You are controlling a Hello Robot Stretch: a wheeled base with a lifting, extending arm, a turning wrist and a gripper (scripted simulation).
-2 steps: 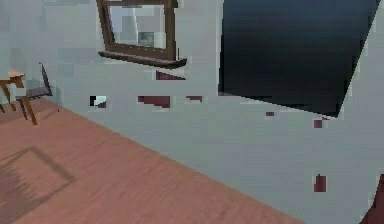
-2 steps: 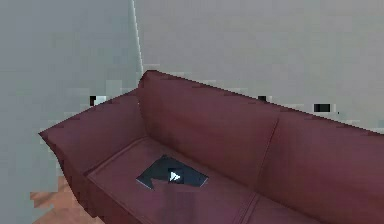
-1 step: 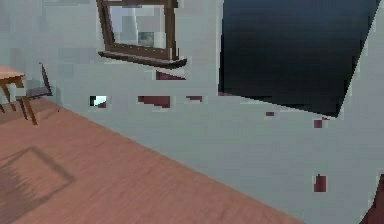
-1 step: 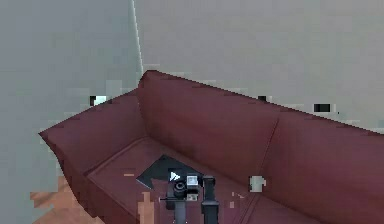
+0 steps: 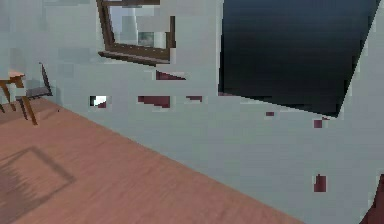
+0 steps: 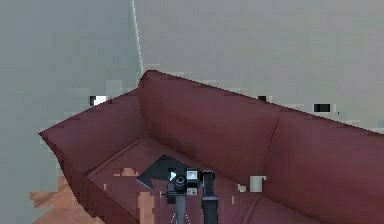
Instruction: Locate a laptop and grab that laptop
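Arm out over a dark red sofa, gripper at a dark flat slab on the seat.

Arm side view: dark red sofa (image 6: 230,130) stands against a pale wall (image 6: 250,40), with wood floor (image 6: 55,195) at its near left corner. On the seat, left of middle, lies a dark flat slab (image 6: 158,172) (laptop-like in shape and colour, too small to confirm). The gripper (image 6: 180,187) sits at the slab's near right edge on the dark arm (image 6: 211,208); touching or just above, can't tell. Jaw state can't be told, nor whether it holds anything. A small pale block (image 6: 257,183) lies on the seat right of the arm. Forward view: a wood-framed window (image 5: 135,30) on the wall, a big dark panel (image 5: 290,50) to its right, and a chair (image 5: 35,90) beside a wooden table edge (image 5: 8,85) far left.
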